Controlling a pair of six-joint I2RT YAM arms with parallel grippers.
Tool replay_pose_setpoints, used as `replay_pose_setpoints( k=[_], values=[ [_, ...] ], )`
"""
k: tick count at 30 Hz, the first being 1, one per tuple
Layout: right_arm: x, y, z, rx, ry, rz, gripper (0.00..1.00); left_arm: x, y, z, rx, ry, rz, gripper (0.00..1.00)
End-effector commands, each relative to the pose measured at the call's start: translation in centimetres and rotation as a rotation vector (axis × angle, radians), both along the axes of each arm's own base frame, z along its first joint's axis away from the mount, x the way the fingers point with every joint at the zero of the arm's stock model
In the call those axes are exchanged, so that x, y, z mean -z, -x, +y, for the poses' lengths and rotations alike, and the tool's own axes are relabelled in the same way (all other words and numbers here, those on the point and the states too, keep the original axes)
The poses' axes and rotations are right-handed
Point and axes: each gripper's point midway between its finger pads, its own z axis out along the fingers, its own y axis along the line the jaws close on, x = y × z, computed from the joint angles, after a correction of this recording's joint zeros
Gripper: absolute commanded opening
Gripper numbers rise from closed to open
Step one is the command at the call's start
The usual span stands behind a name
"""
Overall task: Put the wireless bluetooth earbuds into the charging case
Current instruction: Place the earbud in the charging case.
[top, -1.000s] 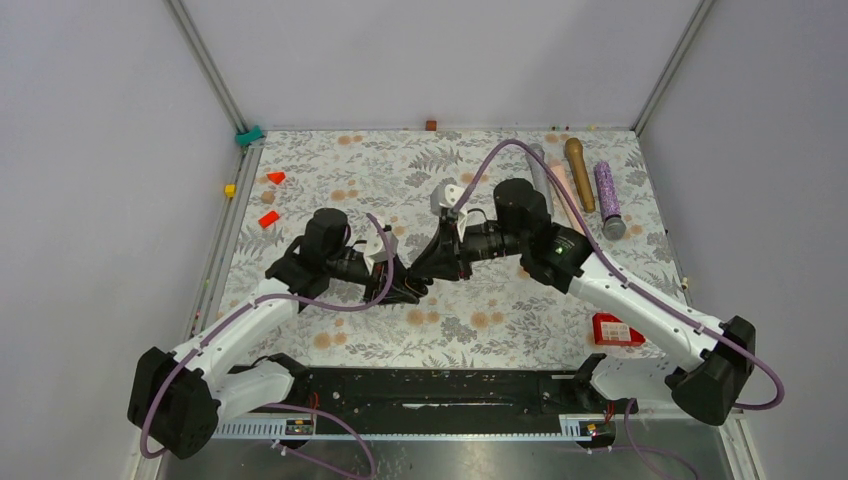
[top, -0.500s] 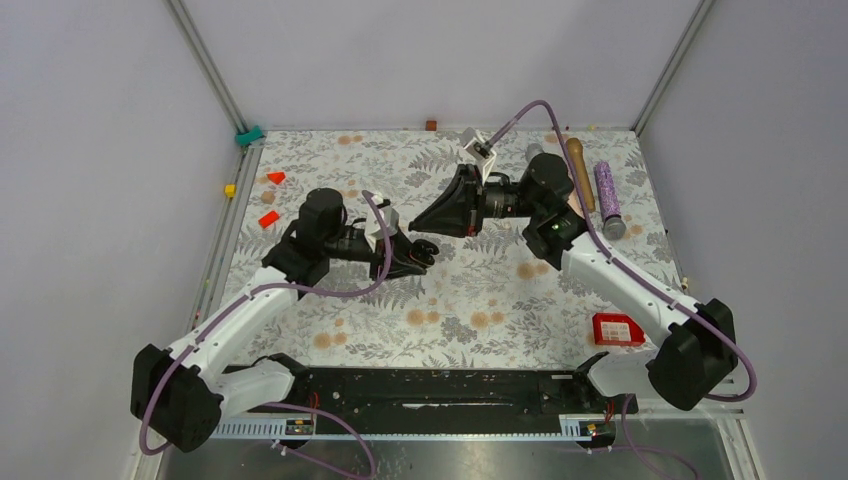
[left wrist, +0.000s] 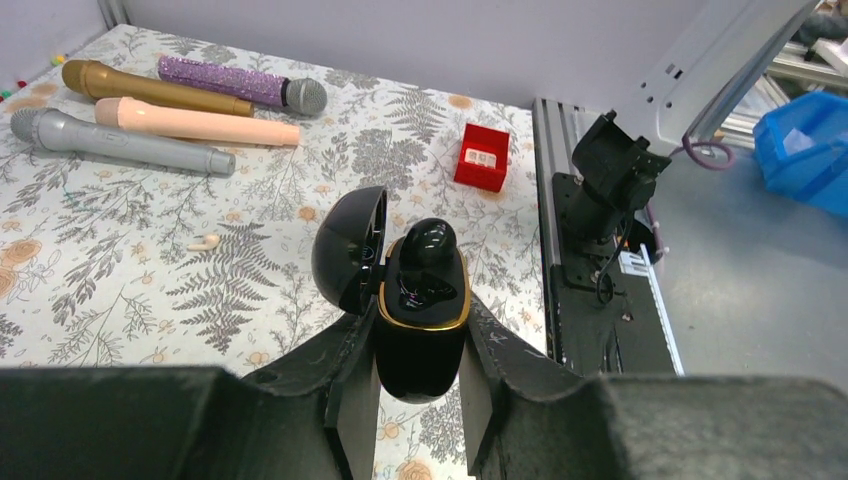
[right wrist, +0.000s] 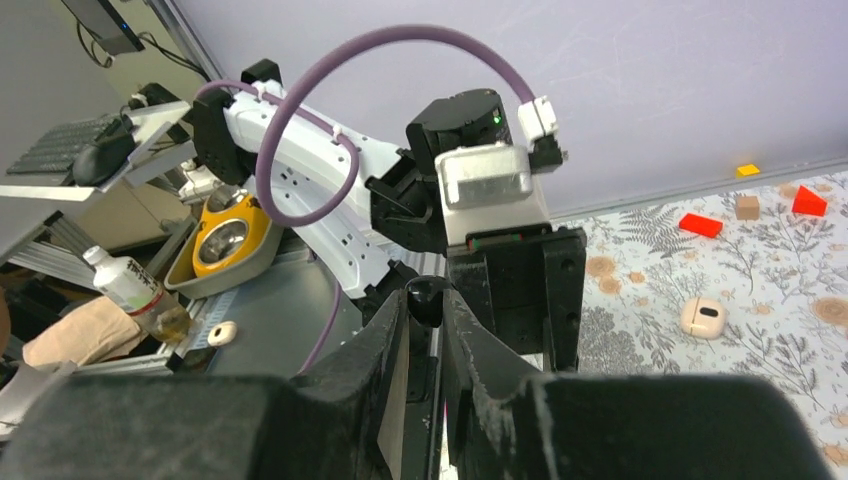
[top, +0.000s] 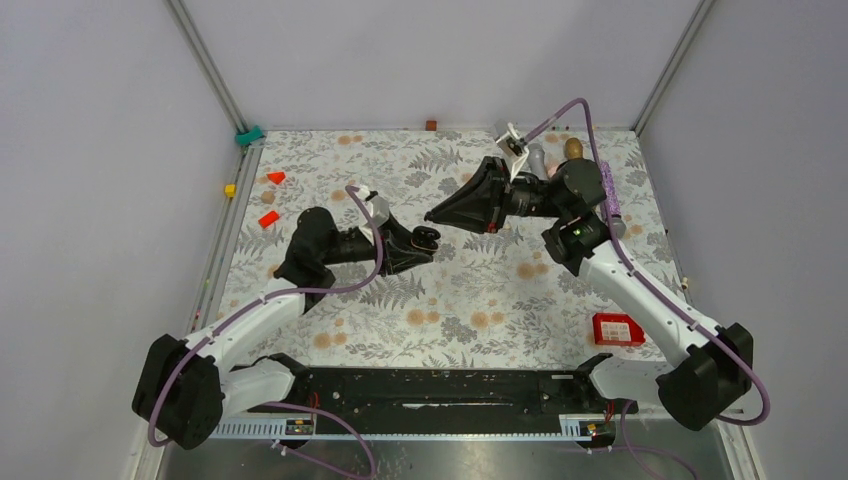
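Observation:
My left gripper [left wrist: 420,325] is shut on a glossy black charging case [left wrist: 420,355] with a gold rim. Its lid [left wrist: 345,250] hangs open to the left. One black earbud [left wrist: 426,240] sits in the case. In the top view the left gripper [top: 422,240] holds the case above the mat's middle. My right gripper [right wrist: 427,300] is shut on a small glossy black earbud [right wrist: 426,290] at its fingertips. In the top view its tip [top: 434,216] hovers just beyond the case, apart from it. A small cream case [right wrist: 703,318] with a dark hollow lies on the mat.
A tiny cream earbud [left wrist: 204,241] lies on the mat. Silver [left wrist: 120,145], pink [left wrist: 195,122], gold [left wrist: 150,88] and purple [left wrist: 240,85] microphones lie at the far right. A red box [top: 617,328] sits near right. Red blocks [top: 275,177] and small cubes lie far left.
The two grippers met well above the mat's middle. Both have since moved farther from the bases. The right gripper has drawn up and toward the far side.

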Motion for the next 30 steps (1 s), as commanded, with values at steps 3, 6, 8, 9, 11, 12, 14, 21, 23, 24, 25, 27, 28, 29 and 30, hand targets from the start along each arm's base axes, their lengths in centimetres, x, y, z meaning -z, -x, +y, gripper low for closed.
replay_pose_setpoints(
  k=[3,6,8,9,11,12,14,21,23,24,25,27,28,29,30],
  values=[
    [1.3,-0.1,-0.5,0.043,0.013,-0.076,0.15,-4.1,0.4,0.1,-0.007,0.19,-0.066,0.0],
    [1.8,-0.3,-0.4,0.054,0.014,-0.08,0.15,-3.7,0.5,0.1,-0.003,0.196,-0.066,0.0],
    [2.2,-0.5,-0.4,0.063,0.016,-0.072,0.15,-3.5,0.6,0.1,0.001,0.193,-0.073,0.0],
    [2.4,-0.6,-0.3,0.068,0.017,-0.067,0.15,-3.4,0.7,0.1,0.005,0.192,-0.076,0.0],
    [2.7,-0.6,0.0,0.065,0.02,-0.062,0.15,-3.3,0.9,0.0,0.012,0.194,-0.087,0.0],
    [2.9,-0.6,0.2,0.06,0.023,-0.057,0.15,-3.3,0.9,0.1,0.014,0.196,-0.093,0.01],
    [3.3,-0.2,0.6,0.045,0.029,-0.055,0.15,-3.3,1.0,0.1,0.018,0.196,-0.098,0.01],
    [4.1,0.6,1.6,0.011,0.047,-0.052,0.15,-3.2,1.2,0.1,0.022,0.195,-0.103,0.02],
    [4.5,0.5,1.6,0.014,0.055,-0.055,0.15,-3.4,1.3,0.1,0.026,0.197,-0.106,0.02],
    [4.6,0.4,1.7,0.017,0.057,-0.055,0.15,-3.4,1.3,0.1,0.03,0.198,-0.106,0.02],
    [4.8,0.3,1.8,0.018,0.059,-0.053,0.15,-3.4,1.4,0.1,0.032,0.197,-0.104,0.02],
    [5.0,0.4,2.0,0.012,0.064,-0.046,0.15,-3.5,1.5,0.1,0.036,0.202,-0.105,0.02],
    [5.1,0.4,2.1,0.01,0.066,-0.045,0.15,-3.6,1.5,0.1,0.039,0.205,-0.104,0.02],
    [5.2,0.4,2.3,0.006,0.067,-0.043,0.15,-3.7,1.6,0.1,0.041,0.207,-0.107,0.03],
    [5.2,0.5,2.4,0.005,0.069,-0.043,0.15,-3.7,1.7,0.1,0.045,0.207,-0.105,0.02]
  ],
)
